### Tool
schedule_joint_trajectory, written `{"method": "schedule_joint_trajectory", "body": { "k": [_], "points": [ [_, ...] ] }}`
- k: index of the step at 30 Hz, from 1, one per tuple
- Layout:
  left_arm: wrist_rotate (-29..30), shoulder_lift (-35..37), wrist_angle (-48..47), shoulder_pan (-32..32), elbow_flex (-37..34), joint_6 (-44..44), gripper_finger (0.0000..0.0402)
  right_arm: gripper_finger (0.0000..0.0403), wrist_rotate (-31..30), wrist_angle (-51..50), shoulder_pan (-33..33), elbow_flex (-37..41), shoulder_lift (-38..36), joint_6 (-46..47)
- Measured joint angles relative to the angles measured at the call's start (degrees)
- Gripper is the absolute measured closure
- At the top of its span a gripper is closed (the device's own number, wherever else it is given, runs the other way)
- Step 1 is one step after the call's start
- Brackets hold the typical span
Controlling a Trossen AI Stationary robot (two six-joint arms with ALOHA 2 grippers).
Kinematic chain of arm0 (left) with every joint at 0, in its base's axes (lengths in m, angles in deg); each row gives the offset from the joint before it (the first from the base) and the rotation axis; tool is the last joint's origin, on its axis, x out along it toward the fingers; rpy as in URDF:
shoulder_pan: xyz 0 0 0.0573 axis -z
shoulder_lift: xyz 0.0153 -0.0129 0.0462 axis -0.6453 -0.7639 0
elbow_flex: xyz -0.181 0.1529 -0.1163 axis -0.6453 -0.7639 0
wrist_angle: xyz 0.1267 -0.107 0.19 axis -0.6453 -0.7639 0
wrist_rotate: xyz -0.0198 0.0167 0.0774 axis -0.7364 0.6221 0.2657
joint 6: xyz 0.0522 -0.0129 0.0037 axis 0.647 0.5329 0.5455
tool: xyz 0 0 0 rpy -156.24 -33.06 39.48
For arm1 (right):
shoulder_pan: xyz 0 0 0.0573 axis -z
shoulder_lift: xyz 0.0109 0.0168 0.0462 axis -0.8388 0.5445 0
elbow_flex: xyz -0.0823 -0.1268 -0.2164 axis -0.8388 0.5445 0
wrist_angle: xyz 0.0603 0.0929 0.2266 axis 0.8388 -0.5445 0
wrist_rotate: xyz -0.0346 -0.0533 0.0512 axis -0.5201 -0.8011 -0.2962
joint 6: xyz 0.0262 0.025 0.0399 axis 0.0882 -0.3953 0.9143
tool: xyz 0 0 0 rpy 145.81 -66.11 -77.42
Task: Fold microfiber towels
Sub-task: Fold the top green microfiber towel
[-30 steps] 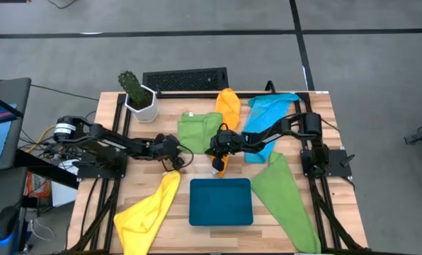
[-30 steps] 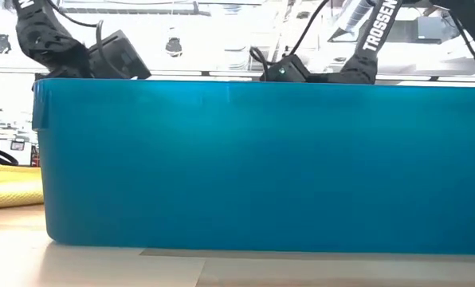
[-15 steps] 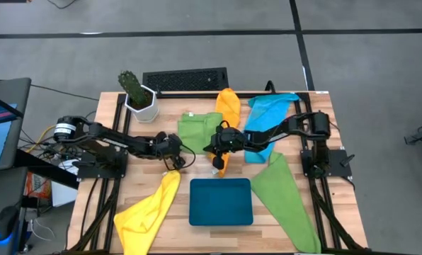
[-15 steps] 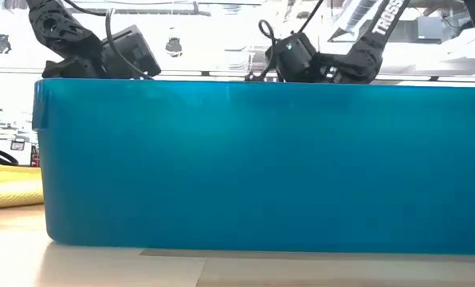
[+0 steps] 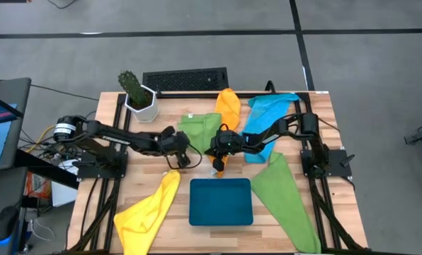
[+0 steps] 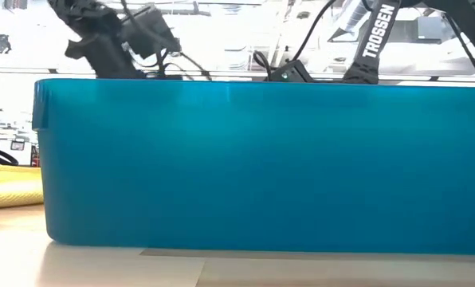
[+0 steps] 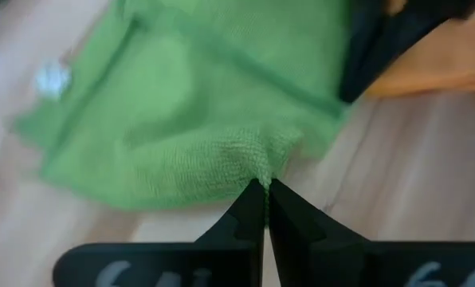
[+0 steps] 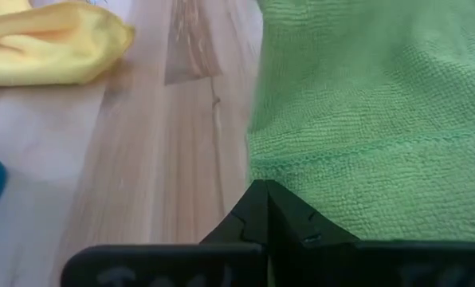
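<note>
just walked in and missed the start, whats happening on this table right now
A two-armed robot is working on microfiber towels spread over a wooden table. Both grippers meet at the green towel behind the teal tray. The left gripper is shut, pinching that towel's corner. The right gripper is shut at the towel's edge. The orange towel, blue towel, yellow towel and second green towel lie unfolded around them.

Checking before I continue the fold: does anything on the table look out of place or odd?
Nothing spilled or damaged. The yellow microfiber towel droops over the wooden table's front edge, and the orange microfiber towel lies rumpled beside the flat green microfiber towel.
</note>
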Motion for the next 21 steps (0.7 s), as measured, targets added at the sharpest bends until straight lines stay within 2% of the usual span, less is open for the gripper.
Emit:
{"method": "schedule_joint_trajectory", "body": {
  "k": [6, 11, 16, 21],
  "points": [
    [-4.5, -1.1, -0.5, 0.0, 5.5, 12.7, 0.0401, 0.0386, 0.2, 0.1, 0.3, 0.0, 0.0, 0.3],
    [-11.2, -6.6, 1.2, -0.8, 8.5, 15.5, 0.0401, 0.0380, 0.1, 0.5, 0.3, 0.1, 0.0, 0.6],
    [-11.0, -12.5, 2.1, -0.9, 13.4, 15.7, 0.0401, 0.0381, 0.0, 0.7, 0.2, 0.1, 0.1, 1.2],
    [-11.1, -15.5, 1.8, -0.9, 16.6, 18.8, 0.0401, 0.0383, 0.0, 0.7, 0.2, 0.1, 0.1, 1.3]
  ]
}}
